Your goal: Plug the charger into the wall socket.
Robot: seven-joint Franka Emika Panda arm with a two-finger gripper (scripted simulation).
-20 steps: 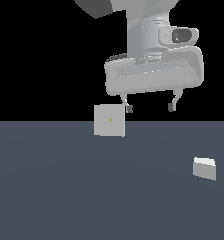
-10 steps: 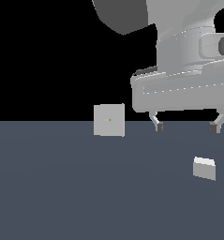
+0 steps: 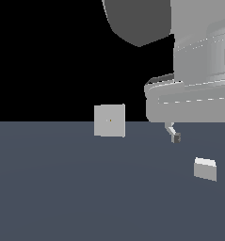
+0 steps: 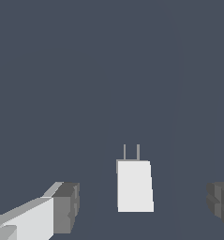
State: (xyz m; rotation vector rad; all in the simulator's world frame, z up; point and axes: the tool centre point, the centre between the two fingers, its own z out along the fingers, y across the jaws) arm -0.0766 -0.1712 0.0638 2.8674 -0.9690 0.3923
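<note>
The charger is a small light grey-white block lying on the dark floor at the exterior view's right. In the wrist view the charger shows two thin prongs at one end. The wall socket is an upright pale grey square plate with a yellowish dot, standing farther back and to the exterior view's left. My gripper hangs open and empty a little above the charger. Only one fingertip shows there; the other is cut off by the frame's edge. In the wrist view the gripper has its fingers on either side of the charger, apart from it.
The dark grey-blue floor spreads flat around both things. The arm's large grey body fills the upper part of the exterior view's right.
The arm has moved toward the exterior view's right and lower, from near the socket to above the charger. The jaws stay open. The charger and the socket have not moved.
</note>
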